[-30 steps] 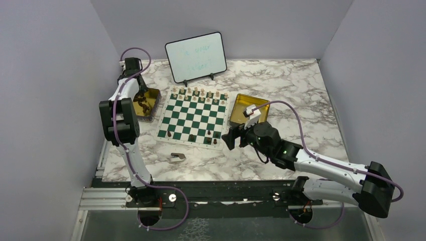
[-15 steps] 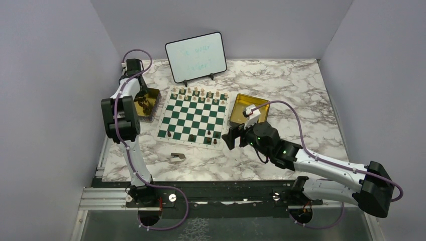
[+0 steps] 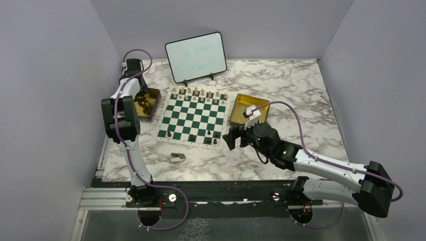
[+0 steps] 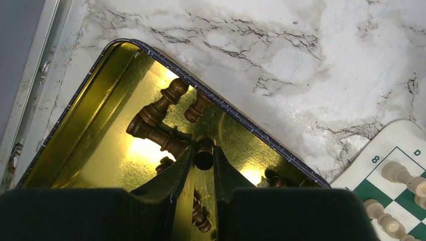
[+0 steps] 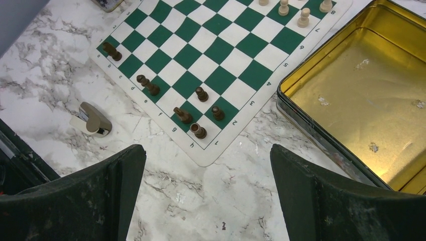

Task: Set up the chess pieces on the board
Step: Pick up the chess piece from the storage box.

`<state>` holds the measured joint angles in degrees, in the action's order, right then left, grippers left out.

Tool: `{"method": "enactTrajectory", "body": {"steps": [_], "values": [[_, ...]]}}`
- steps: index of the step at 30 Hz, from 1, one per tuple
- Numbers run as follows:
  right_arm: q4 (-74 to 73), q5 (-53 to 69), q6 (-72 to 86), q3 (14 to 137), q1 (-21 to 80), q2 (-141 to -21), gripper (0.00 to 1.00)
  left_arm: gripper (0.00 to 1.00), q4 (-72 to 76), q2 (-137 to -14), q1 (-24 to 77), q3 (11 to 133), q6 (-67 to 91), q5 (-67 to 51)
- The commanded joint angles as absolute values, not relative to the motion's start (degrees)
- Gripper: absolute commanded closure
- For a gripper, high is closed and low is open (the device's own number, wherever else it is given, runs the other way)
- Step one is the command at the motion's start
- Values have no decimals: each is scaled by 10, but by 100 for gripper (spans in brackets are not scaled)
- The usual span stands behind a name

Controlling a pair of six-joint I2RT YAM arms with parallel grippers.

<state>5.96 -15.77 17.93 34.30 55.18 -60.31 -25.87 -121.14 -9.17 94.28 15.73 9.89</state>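
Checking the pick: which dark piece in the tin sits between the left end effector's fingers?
The dark piece right between the left end effector fingers; the others in the gold tin lie outside them.

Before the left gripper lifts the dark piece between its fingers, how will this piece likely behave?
The dark piece looks like turned wood, so probably stiff and light. Its round, narrow body may swivel or slip between the left gripper's flat fingers. Neighbouring pieces lie close in the gold tin and may get nudged.
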Motion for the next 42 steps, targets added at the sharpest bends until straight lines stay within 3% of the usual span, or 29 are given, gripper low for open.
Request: {"method": "enactTrajectory", "body": {"steps": [1,20,42], "values": [[68,-181,173,342,555,-590,0,85,-266,-1226,-95,968,158,83],[40,-172,211,345,555,-574,0,85,-323,-1097,-95,927,204,86],[-15,-192,240,339,555,-527,0,85,-324,-880,-48,683,231,30]]}}
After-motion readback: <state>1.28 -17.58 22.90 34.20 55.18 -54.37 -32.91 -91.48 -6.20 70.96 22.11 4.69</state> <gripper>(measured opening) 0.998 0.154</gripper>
